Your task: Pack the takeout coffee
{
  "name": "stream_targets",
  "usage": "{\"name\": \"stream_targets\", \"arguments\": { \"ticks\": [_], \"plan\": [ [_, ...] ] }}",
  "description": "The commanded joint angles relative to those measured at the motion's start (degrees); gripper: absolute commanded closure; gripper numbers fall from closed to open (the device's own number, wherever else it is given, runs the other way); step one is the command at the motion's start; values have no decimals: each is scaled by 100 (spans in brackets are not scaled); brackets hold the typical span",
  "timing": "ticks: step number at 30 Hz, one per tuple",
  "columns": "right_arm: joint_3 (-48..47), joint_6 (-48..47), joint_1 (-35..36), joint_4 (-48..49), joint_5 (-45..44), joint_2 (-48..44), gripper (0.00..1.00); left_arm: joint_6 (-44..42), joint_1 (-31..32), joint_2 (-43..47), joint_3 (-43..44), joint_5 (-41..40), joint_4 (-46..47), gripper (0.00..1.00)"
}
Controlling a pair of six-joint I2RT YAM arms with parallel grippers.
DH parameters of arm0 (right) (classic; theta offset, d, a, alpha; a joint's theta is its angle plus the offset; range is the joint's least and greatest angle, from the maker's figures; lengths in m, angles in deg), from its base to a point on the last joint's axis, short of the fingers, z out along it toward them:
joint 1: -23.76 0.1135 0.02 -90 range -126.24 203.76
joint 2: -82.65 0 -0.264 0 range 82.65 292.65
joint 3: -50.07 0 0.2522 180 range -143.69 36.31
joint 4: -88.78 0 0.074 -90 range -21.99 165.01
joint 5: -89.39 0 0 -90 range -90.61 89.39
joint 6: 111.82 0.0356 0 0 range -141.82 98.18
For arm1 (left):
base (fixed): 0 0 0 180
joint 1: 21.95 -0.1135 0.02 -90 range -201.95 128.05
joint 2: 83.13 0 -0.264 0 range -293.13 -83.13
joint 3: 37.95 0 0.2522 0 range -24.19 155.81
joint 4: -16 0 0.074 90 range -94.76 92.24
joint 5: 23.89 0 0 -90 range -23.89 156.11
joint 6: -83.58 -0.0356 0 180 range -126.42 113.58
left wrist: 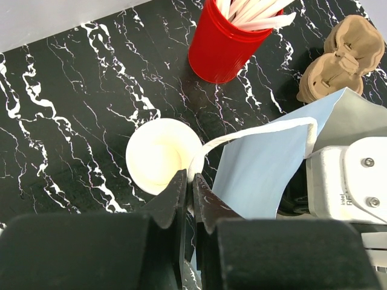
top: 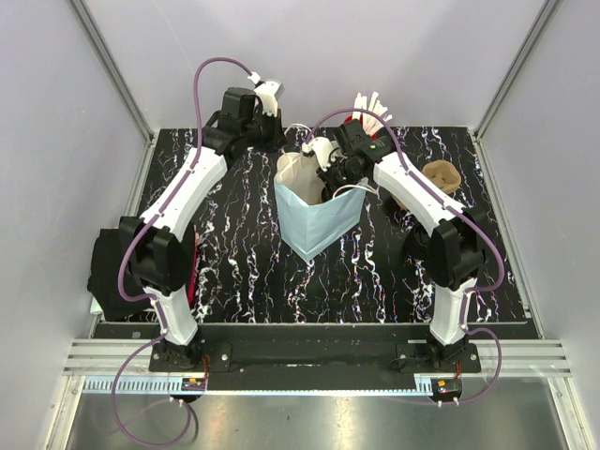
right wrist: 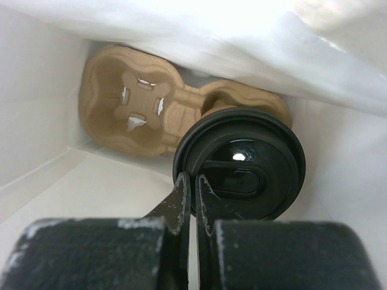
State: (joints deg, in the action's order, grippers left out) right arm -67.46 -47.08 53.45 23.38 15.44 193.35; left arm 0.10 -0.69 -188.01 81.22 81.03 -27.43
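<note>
Black-lidded takeout coffee is sat in the pulp carrier inside the blue bag; its rim seems pinched by the right claw, the bag handle clamped by the left claw; release and a straight lift-out are needed next imo.

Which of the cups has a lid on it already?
The one inside the bag, under the black lid. The white-lined cup on the table is open; the red cup holds sticks.
</note>
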Motion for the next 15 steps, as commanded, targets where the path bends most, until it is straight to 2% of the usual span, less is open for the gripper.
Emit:
{"name": "stream_targets", "arguments": {
  "ticks": [1,15],
  "plan": [
    [5,-58,63,154,65,31,100,33,-25,-32,261,-85,163,92],
    [93,-76,72,242,38,92,100,42,-16,3,244,-50,181,93]
  ]
}}
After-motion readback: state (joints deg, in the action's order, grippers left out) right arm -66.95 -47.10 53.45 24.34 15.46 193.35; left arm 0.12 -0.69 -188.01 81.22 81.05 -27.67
